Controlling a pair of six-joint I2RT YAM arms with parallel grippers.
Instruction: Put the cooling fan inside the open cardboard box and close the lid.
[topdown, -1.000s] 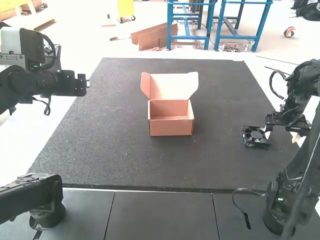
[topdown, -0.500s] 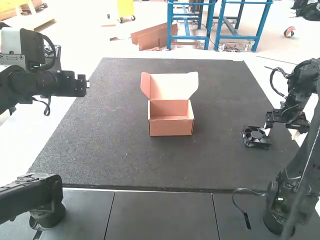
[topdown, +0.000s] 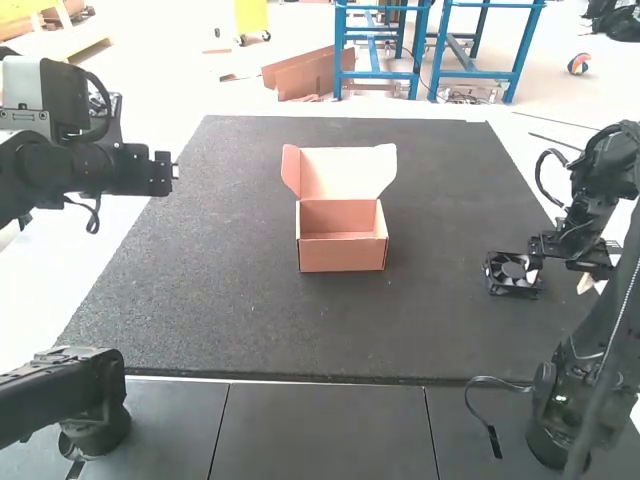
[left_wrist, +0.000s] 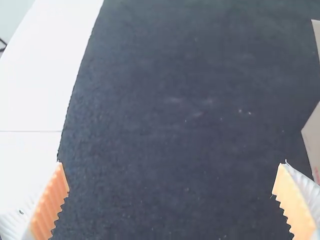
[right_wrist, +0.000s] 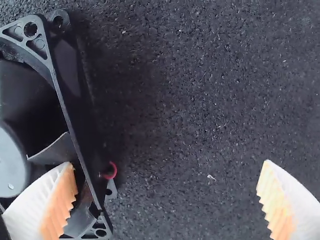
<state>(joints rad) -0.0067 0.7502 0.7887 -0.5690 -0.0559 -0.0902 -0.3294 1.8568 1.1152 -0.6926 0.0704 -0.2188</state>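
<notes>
**Q:** What does the high view supply that the wrist views lack?
**A:** The layout. The open cardboard box (topdown: 342, 235), lid raised, stands at the centre of the black mat (topdown: 200, 280). The cooling fan (topdown: 512, 273) lies at the right of the frame, well apart from it. The left gripper (topdown: 165, 165) hangs at upper left, fingers spread wide.

**Q:** And the right wrist view?
**A:** Close detail. The right gripper (right_wrist: 165, 200) is wide open and holds nothing. One pad (right_wrist: 56, 200) overlaps a corner of the fan's frame, the other is over bare mat.

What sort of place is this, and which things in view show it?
Probably a robotics test bench in a workshop: a black left robot arm and a black right robot arm flank a black rubbery mat carrying an open brown cardboard box and a small black square cooling fan.
</notes>
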